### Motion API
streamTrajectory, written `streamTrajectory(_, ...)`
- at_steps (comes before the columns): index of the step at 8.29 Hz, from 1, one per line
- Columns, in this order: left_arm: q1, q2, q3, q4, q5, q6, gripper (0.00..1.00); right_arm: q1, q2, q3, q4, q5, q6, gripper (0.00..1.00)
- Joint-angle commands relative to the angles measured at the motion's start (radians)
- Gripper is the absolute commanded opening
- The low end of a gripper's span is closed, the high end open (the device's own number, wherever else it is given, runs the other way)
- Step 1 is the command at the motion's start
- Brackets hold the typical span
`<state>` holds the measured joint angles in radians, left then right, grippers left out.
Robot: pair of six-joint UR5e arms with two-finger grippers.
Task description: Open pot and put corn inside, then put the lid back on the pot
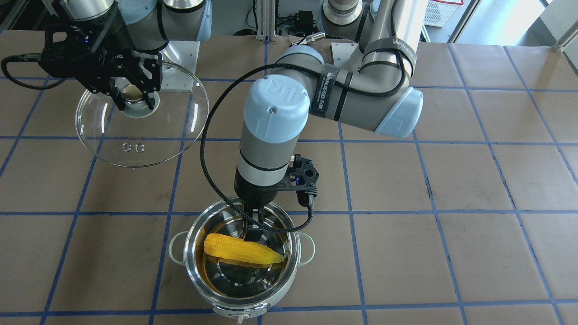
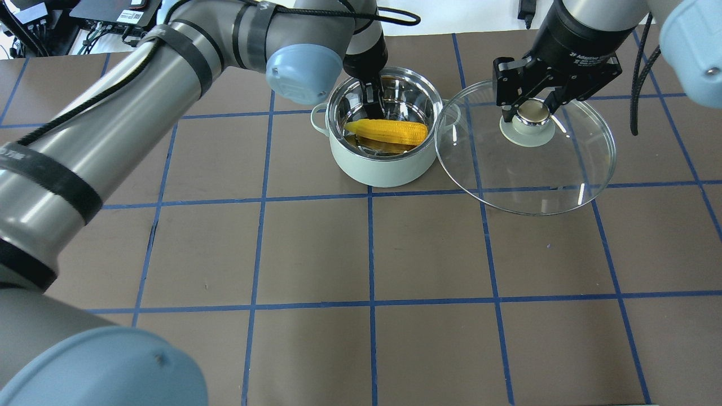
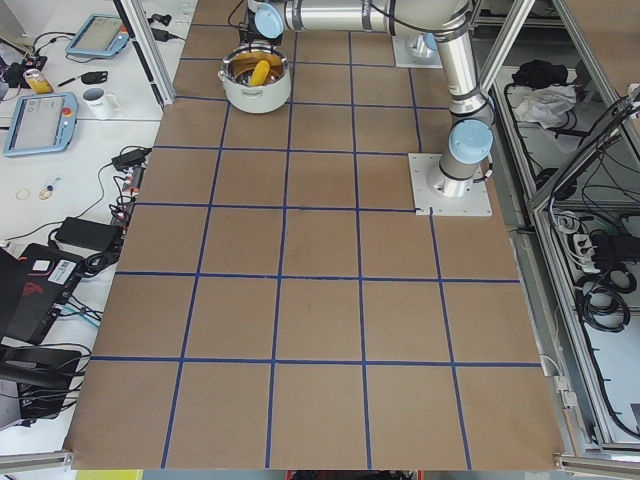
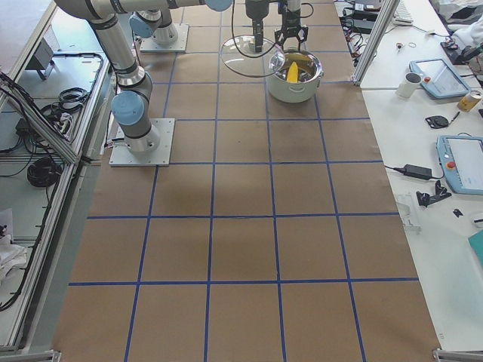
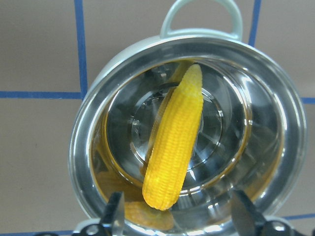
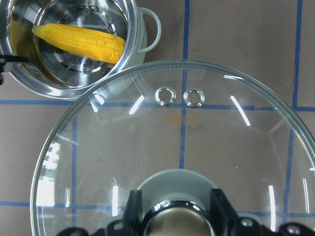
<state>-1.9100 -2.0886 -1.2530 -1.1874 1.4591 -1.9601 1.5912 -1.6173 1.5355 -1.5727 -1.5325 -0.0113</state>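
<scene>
The mint-green pot [image 2: 383, 169] stands open, seen too in the front view [image 1: 271, 300]. The yellow corn [image 2: 389, 131] lies across its steel inside, seen in the left wrist view [image 5: 174, 142] and front view [image 1: 239, 250]. My left gripper [image 2: 372, 104] is open well above the rim, above the corn's thick end; its fingers [image 5: 114, 216] stand apart and do not touch the corn. My right gripper [image 2: 533, 113] is shut on the gold knob of the glass lid [image 2: 536, 175] and holds it raised beside the pot, with its edge over a pot handle [image 6: 150, 29].
The table is brown paper with a blue tape grid [image 2: 369, 254]. Arm base plates [image 3: 450, 185] sit on the robot's side. Benches beside the table hold tablets, cables and a mug [image 4: 411, 83].
</scene>
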Motion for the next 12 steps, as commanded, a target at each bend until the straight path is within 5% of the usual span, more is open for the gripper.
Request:
streamTrajectory(1, 0.022, 0.181, -0.019, -0.111, 0.001, 0.245, 1.00, 0.001, 0.000, -0.002, -0.004, 0.002, -0.001, 0.27)
streamTrajectory(5, 0.264, 0.249, -0.020, -0.191, 0.001, 0.630, 1.00, 0.015, 0.083, -0.062, -0.069, -0.014, 0.036, 0.27)
streamTrajectory(8, 0.308, 0.283, -0.017, -0.242, 0.001, 1.064, 1.00, 0.117, 0.328, -0.267, -0.140, -0.035, 0.177, 0.27)
streamTrajectory(12, 0.325, 0.295, -0.020, -0.255, 0.003, 1.637, 1.00, 0.262, 0.506, -0.270, -0.375, -0.041, 0.334, 0.27)
